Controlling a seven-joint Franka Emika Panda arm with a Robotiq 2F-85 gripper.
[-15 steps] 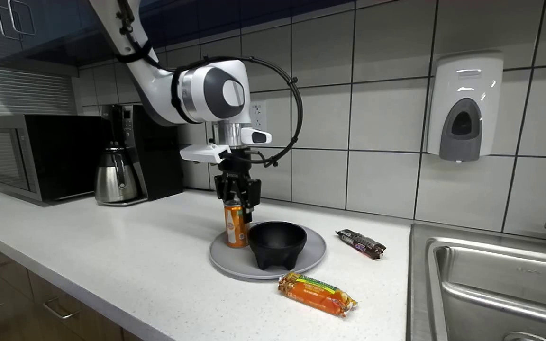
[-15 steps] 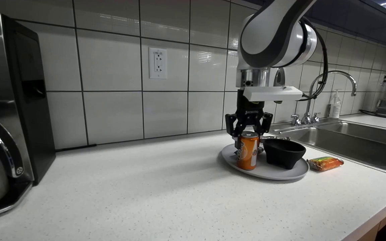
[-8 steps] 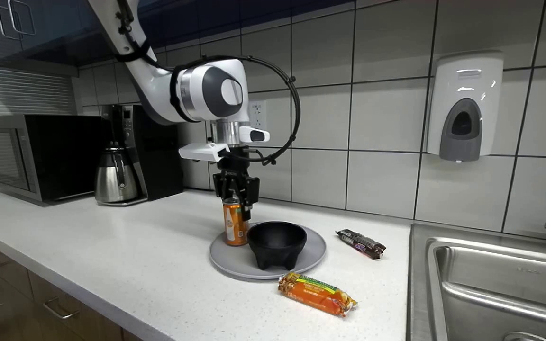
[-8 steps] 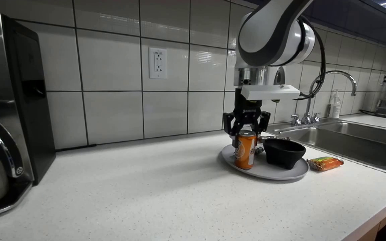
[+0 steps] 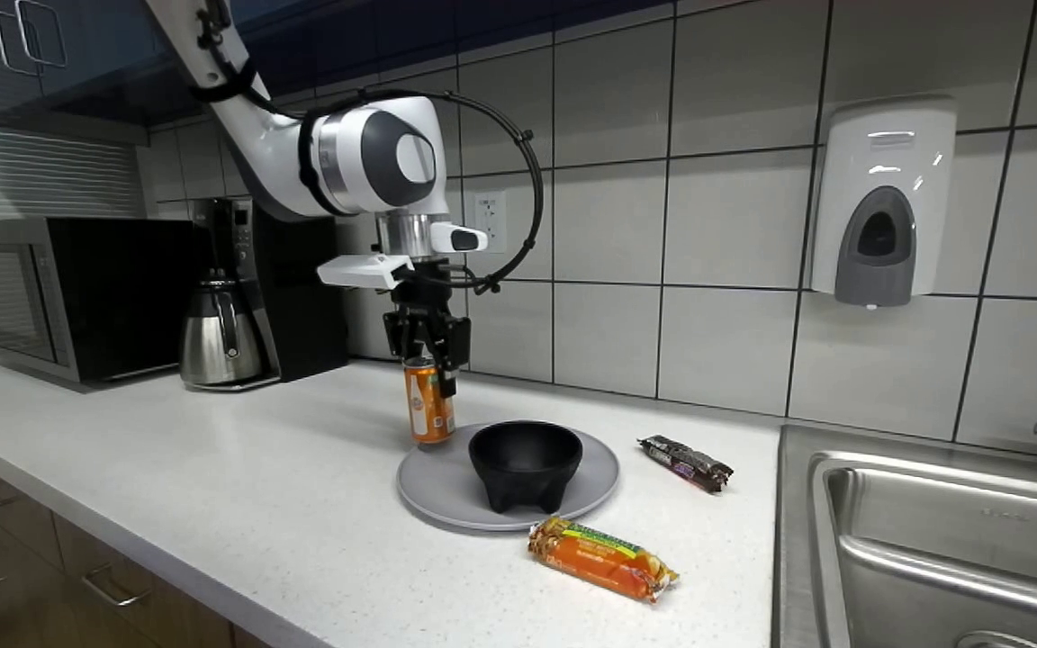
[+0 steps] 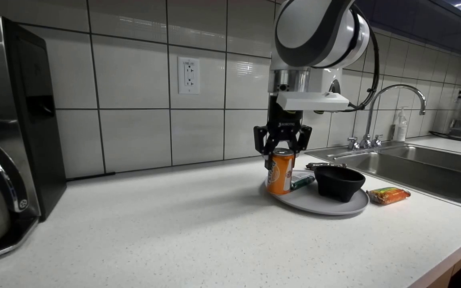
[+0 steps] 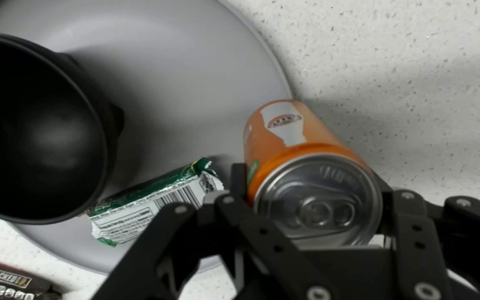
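Bright orange can (image 6: 280, 174), plain grey plate (image 7: 190, 75), all-black bowl (image 5: 518, 486).
White patch on can, oval print maybe purplish, too blurred to confirm; green-and-white wrapper (image 7: 150, 208) with barcode stripes; orange, yellow and green bar (image 5: 602, 560); dark-brown bar (image 5: 685, 463); black gripper (image 6: 281, 163); black-and-silver coffee maker (image 5: 302, 292); white counter (image 7: 411, 54) with grey flecks; off-white tiles (image 5: 734, 216) with dark grid lines.

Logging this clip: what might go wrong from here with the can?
The can might slip, since the gripper pinches only its upper part. Its base is by the rim of the plate, so a dip could clip it. A green-wrapped packet lies on the plate near the can, and a low swing might nudge it.
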